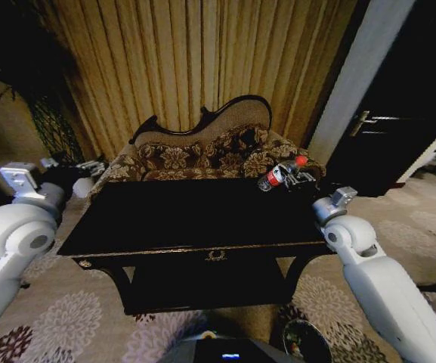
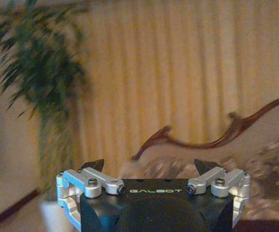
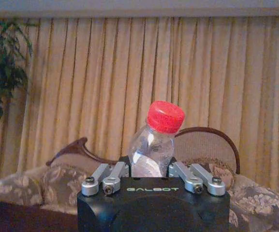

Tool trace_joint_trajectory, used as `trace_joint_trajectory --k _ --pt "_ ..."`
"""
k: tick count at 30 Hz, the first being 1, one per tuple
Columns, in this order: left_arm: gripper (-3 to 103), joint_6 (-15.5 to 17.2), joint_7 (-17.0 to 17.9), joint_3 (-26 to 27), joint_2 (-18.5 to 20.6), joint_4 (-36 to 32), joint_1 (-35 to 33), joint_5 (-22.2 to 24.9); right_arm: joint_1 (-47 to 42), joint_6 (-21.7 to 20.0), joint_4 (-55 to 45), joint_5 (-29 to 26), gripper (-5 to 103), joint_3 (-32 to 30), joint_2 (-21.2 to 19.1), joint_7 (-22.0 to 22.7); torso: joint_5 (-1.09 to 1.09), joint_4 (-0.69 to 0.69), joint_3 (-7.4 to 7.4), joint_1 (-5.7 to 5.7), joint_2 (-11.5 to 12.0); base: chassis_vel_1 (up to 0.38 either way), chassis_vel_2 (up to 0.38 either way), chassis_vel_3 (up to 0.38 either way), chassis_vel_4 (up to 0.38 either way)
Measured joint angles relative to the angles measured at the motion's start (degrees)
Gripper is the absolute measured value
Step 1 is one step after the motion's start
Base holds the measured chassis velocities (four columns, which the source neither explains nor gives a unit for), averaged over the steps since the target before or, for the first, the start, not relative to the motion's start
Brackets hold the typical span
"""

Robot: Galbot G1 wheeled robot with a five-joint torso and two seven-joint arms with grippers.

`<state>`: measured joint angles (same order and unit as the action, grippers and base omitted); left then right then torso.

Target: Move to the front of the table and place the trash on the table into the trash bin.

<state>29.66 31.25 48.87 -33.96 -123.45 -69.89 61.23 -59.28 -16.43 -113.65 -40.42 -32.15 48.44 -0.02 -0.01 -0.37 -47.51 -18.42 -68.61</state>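
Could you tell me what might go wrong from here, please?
1. The right hand grips the bottle near the neck, bottom end sticking out, so it might twist loose during carrying.
2. The bin sits low beside the robot's base, close to the table leg; the drop could miss.

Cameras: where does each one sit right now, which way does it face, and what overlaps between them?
Head view: high on the robot, looking down over the table at the sofa; both arms show.
Left wrist view: behind the open left gripper, facing curtains and a plant.
Right wrist view: behind the right gripper, shut on the bottle.
Shared: all views catch sofa and curtains; head view also shows the bottle.
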Motion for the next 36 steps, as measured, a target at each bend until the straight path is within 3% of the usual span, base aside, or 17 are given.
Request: trace_joint_trajectory --k 7,10,11,12,14,15,16,17,20,24,26,27,29,31,33,36 --pt "100 2.7 -1.4 4.1 -5.6 6.0 -2.6 1.1 2.3 -1.2 2.3 -2.9 31 1.7 -2.2 0.0 -0.02 0.0 0.0 0.0 0.0 0.0 0.0 0.0 0.0" --pt "100 2.6 -4.0 5.8 -7.1 6.5 -4.4 0.5 3.4 -1.7 3.0 -4.9 31 2.3 -2.7 0.0 0.01 0.0 0.0 0.0 0.0 0.0 0.0 0.0 0.0" --pt "100 -0.3 -7.7 6.6 -7.7 7.3 -5.6 -1.0 3.8 -2.0 3.2 -6.4 31 2.6 -2.9 0.0 0.01 0.0 0.0 0.0 0.0 0.0 0.0 0.0 0.0" --pt "100 -0.3 -7.7 6.6 -7.7 7.3 -5.6 -1.0 3.8 -2.0 3.2 -6.4 31 2.6 -2.9 0.0 0.01 0.0 0.0 0.0 0.0 0.0 0.0 0.0 0.0" --pt "100 -12.0 -17.2 7.1 -8.8 10.1 -7.9 -6.2 4.3 -2.3 3.5 -9.2 31 2.9 -2.9 0.0 0.0 0.01 0.0 0.0 0.0 0.0 0.0 0.0 0.0" --pt "100 -12.0 -17.2 7.1 -8.8 10.1 -7.9 -6.2 4.3 -2.3 3.5 -9.2 31 2.9 -2.9 0.0 0.0 0.01 0.0 0.0 0.0 0.0 0.0 0.0 0.0" --pt "100 -15.5 -18.2 7.1 -9.3 10.7 -8.4 -6.9 4.1 -1.8 3.6 -9.4 31 2.9 -2.7 0.0 -0.01 0.0 0.0 0.0 0.0 0.0 0.0 0.0 0.0" --pt "100 -18.2 -17.6 6.6 -9.9 10.9 -8.5 -7.1 3.7 -1.0 3.6 -9.0 31 2.9 -2.2 0.0 0.0 0.01 0.0 0.0 0.0 0.0 0.0 0.0 0.0" --pt "100 -20.7 -15.2 5.6 -10.6 11.0 -8.5 -8.0 2.2 -0.5 3.2 -6.8 31 2.6 -1.2 0.0 0.0 -0.01 0.0 0.0 0.0 0.0 0.0 0.0 0.0" --pt "100 -19.9 -11.2 4.8 -10.8 10.5 -7.8 -9.3 0.4 -1.4 1.7 -4.0 31 2.3 0.1 0.0 0.02 -0.02 0.0 0.0 0.0 0.0 0.0 0.0 0.0" --pt "100 -17.8 -7.7 4.2 -10.5 10.2 -6.9 -9.8 -1.4 -4.4 0.1 -1.1 31 1.8 1.1 0.0 0.01 0.0 0.0 0.0 0.0 0.0 0.0 0.0 0.0" --pt "100 -17.8 -7.7 4.2 -10.5 10.2 -6.9 -9.8 -1.4 -4.4 0.1 -1.1 31 1.8 1.1 0.0 0.01 0.0 0.0 0.0 0.0 0.0 0.0 0.0 0.0" --pt "100 -16.8 -6.9 4.0 -9.5 10.1 -6.6 -10.4 -4.2 -8.6 -2.1 1.4 31 0.8 1.8 0.0 0.0 -0.02 0.0 0.0 0.0 0.0 0.0 0.0 0.0" --pt "100 -16.6 -6.9 3.8 -9.2 10.0 -6.6 -10.5 -4.7 -9.2 -2.2 2.4 31 0.8 2.0 0.0 0.0 -0.02 0.0 0.0 0.0 0.0 0.0 0.0 0.0" --pt "100 -16.5 -6.9 3.7 -9.0 9.9 -6.6 -10.6 -4.8 -9.1 -2.1 2.8 31 0.9 2.2 0.0 0.0 -0.02 0.0 0.0 0.0 0.0 0.0 0.0 0.0" --pt "100 -16.4 -7.3 3.4 -8.8 9.3 -6.6 -10.6 -4.3 -5.7 -1.8 1.8 31 2.1 3.5 0.0 0.01 0.01 0.0 0.0 0.0 0.0 0.0 0.0 0.0"
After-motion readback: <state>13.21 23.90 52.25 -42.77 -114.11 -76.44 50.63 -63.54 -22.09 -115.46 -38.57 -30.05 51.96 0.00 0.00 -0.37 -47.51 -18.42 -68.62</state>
